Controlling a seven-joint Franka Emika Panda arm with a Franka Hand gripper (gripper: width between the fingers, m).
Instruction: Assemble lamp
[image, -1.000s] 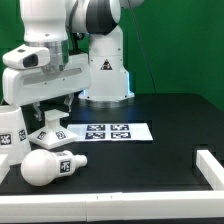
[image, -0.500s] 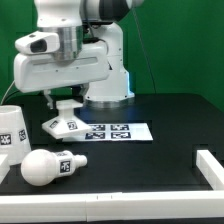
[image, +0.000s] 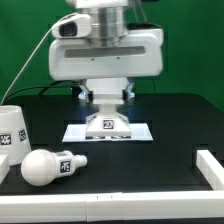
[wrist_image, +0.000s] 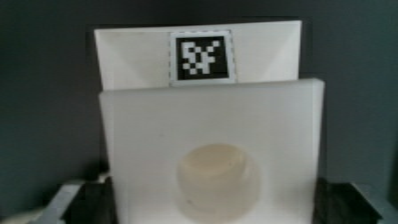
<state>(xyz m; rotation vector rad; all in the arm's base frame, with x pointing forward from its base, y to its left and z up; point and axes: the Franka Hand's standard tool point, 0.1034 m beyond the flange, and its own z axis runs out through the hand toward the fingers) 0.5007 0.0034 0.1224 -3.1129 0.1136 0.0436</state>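
Note:
My gripper (image: 107, 102) is shut on the white stepped lamp base (image: 107, 122) and holds it at the marker board (image: 142, 132), mid-table; I cannot tell if it touches. In the wrist view the base (wrist_image: 205, 110) fills the picture, with its tag away from the gripper and its round socket nearest the gripper. The dark fingers (wrist_image: 80, 200) press on both its sides, around the gripper's middle (wrist_image: 214, 205). The round-headed bulb (image: 50, 166) lies on its side at the exterior view's front left. The tapered shade (image: 10, 130) stands at the left edge.
A white raised rail (image: 208, 166) runs along the table's edge at the exterior view's right front. The arm's large white body (image: 105, 50) hangs over the table's middle and hides what is behind it. A green backdrop stands at the rear.
The arm has swung from the exterior view's left to the middle, carrying the lamp base with it from beside the shade to the marker board. Bulb and shade have not moved.

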